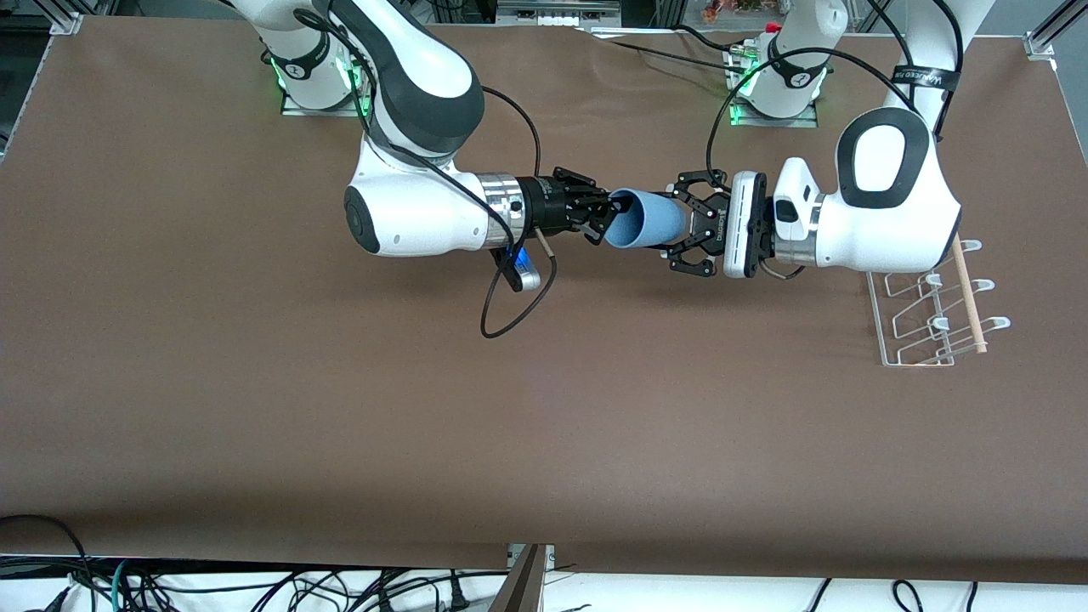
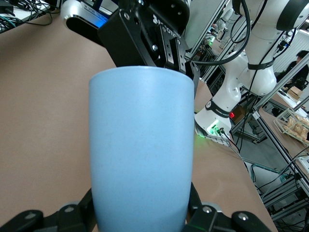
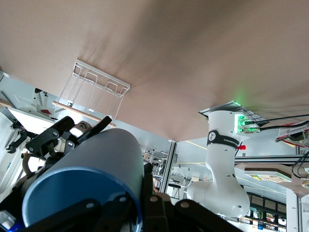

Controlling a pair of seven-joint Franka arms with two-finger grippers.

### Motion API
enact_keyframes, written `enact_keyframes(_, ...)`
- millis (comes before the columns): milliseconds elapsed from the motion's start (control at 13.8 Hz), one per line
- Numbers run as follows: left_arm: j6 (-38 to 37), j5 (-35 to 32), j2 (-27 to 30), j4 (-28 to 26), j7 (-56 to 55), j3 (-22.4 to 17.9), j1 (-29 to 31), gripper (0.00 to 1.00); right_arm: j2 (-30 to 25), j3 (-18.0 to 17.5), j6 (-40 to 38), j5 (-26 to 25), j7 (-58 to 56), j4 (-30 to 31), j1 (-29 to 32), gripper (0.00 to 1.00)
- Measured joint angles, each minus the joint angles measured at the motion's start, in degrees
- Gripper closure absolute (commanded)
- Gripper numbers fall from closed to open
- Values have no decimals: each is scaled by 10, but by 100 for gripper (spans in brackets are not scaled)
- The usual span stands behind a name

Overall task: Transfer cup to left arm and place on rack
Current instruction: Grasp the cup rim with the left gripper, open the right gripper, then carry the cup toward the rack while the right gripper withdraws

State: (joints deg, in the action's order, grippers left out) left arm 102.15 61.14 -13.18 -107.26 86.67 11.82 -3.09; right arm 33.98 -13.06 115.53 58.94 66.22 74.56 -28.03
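Observation:
The light-blue cup (image 1: 648,219) hangs on its side above the table's middle, between both grippers. My right gripper (image 1: 610,219) is shut on its rim, with one finger inside the mouth and one outside. My left gripper (image 1: 684,223) is shut round the cup's base, fingers against both sides. In the left wrist view the cup (image 2: 140,145) fills the middle, with the right gripper (image 2: 149,43) at its rim. In the right wrist view the cup (image 3: 106,154) hides most of the left gripper. The white wire rack (image 1: 922,314) lies at the left arm's end of the table.
A pale wooden dowel (image 1: 969,297) runs along the rack's side; the rack (image 3: 99,82) also shows in the right wrist view. A black cable loop (image 1: 510,314) hangs from the right wrist over the table. The arm bases stand along the table's edge.

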Motion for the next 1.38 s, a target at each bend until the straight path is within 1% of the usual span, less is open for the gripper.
enact_keyframes(72, 0, 0, 0, 0, 0, 1, 0, 97, 1, 0, 1, -7, -6, 0, 0, 38)
enact_keyframes(145, 0, 0, 0, 0, 0, 2, 0, 97, 3, 0, 4, -16, -16, 0, 0, 23)
enact_keyframes(217, 0, 0, 1, 0, 0, 3, 0, 97, 6, 0, 7, -23, -26, 0, 0, 4)
enact_keyframes(290, 0, 0, 1, 0, 0, 3, 0, 97, 8, 1, 9, -31, -35, -1, 0, 2)
enact_keyframes(507, 10, 0, 0, 0, -1, 2, 1, 97, 7, 13, 7, -61, -43, -14, 0, 1)
enact_keyframes(652, 20, 0, 1, 5, -3, 2, 2, 97, 1, 23, 0, -64, -44, -22, 5, 1)
enact_keyframes(797, 6, -3, 6, 6, -3, 1, 4, 97, -8, 36, -6, -72, -45, -23, 36, 1)
enact_keyframes(870, 3, -13, 12, 7, -3, 1, 5, 97, -12, 40, -31, -72, -55, -25, 62, 1)
enact_keyframes(1087, -21, -83, 31, 18, -36, 0, 12, 97, -30, 43, -128, -72, -105, -28, 143, 1)
enact_keyframes(1377, -63, -212, 39, 48, -111, -1, 16, 97, -67, 46, -242, -72, -159, -30, 238, 1)
